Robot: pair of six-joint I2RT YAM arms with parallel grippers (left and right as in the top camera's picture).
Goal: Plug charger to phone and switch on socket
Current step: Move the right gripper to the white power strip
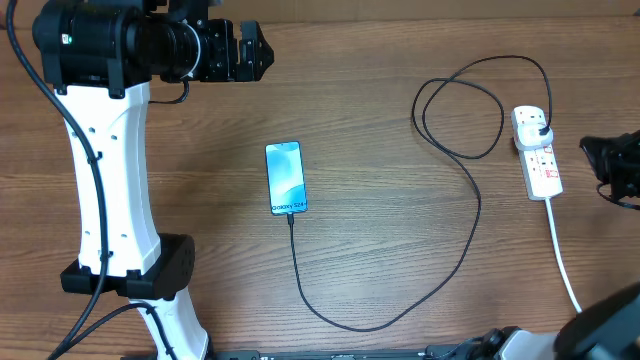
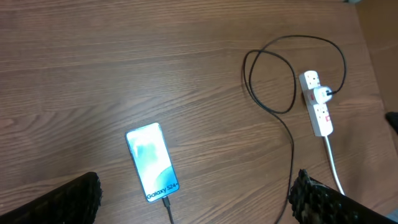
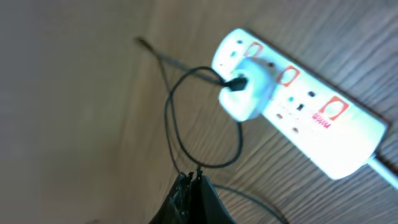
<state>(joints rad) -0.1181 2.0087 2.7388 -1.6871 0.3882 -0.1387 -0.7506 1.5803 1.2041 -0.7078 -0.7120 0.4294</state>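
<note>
The phone (image 1: 285, 178) lies flat mid-table with its screen lit and "Galaxy" at its near end; it also shows in the left wrist view (image 2: 152, 162). The charger cable (image 1: 470, 230) has its tip in the phone's near end (image 2: 165, 202). It loops right to a plug (image 1: 540, 127) seated in the socket strip (image 1: 540, 165), which is white with red markings. My left gripper (image 1: 255, 50) is open and empty, high above the table's far left (image 2: 198, 190). My right gripper (image 3: 193, 180) is shut and empty, hovering just right of the strip (image 1: 588, 150).
The strip's thick white cord (image 1: 562, 260) runs toward the near right edge. The cable forms a loop (image 1: 460, 115) left of the strip. The left arm's white base (image 1: 110, 200) stands at the left. The table is bare wood elsewhere.
</note>
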